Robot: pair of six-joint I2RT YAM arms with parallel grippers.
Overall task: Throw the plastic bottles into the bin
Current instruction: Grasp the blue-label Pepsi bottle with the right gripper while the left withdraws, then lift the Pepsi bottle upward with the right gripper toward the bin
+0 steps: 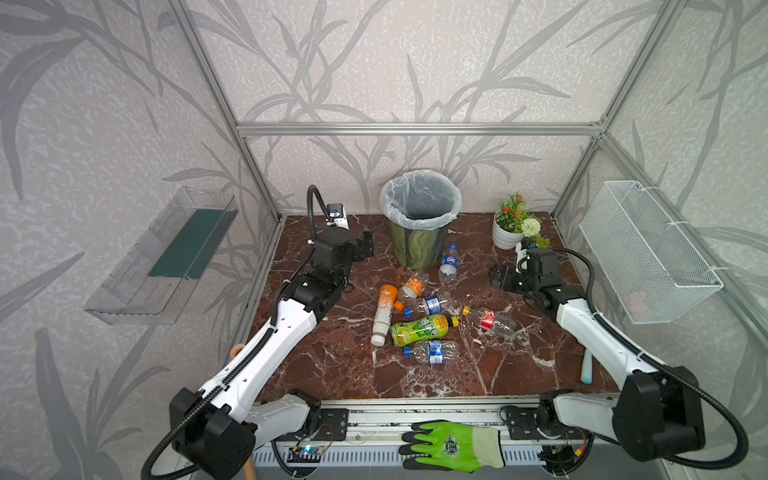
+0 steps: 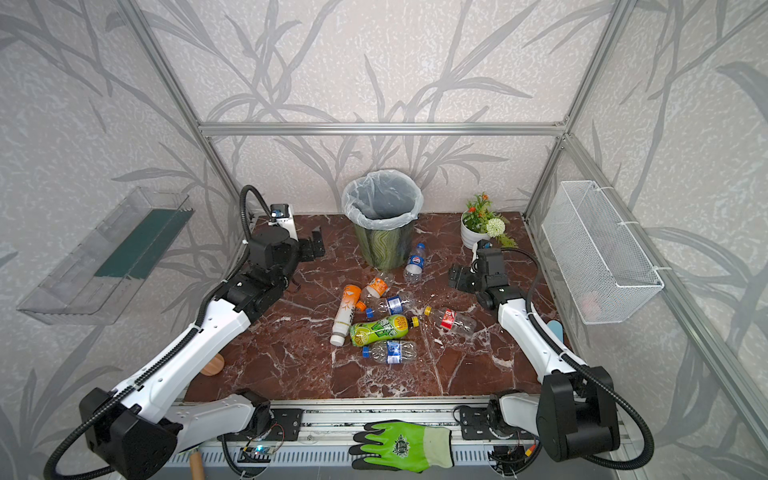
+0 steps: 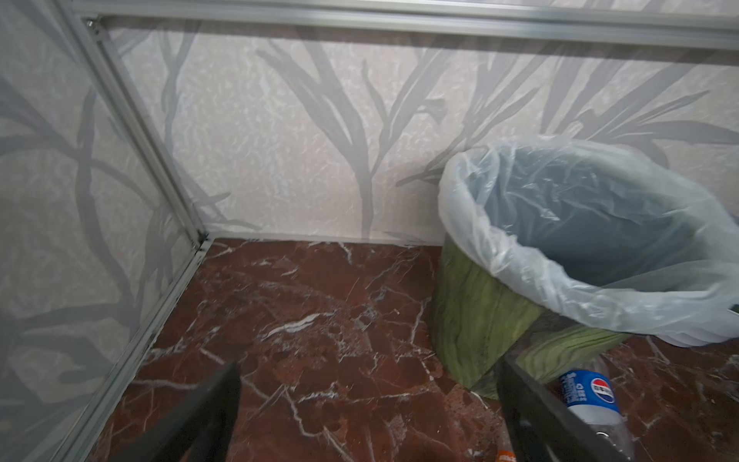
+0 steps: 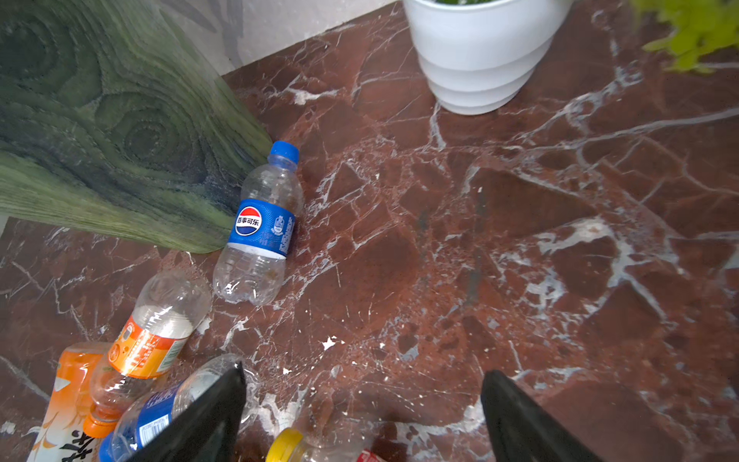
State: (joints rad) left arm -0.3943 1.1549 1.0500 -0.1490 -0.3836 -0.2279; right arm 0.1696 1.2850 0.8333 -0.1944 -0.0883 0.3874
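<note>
Both pincers apart and empty, no bottle in hand

We see the left gripper (image 1: 365,245) beside the round green-patterned bin with a white liner bag (image 1: 415,249) and the right gripper (image 1: 500,276) near the white ribbed flower pot (image 1: 507,237), each with jaws apart and nothing between them. One clear blue-labelled plastic bottle (image 1: 449,259) lies just beside the bin's foot, and six more bottles (image 1: 422,328) lie heaped mid-table on the red-brown marble table (image 1: 332,365). We judge them light, thin-walled, slippery and apt to roll, so we would grip across the labelled middle. The heaped ones touch, so lifting one may nudge its neighbours
</note>
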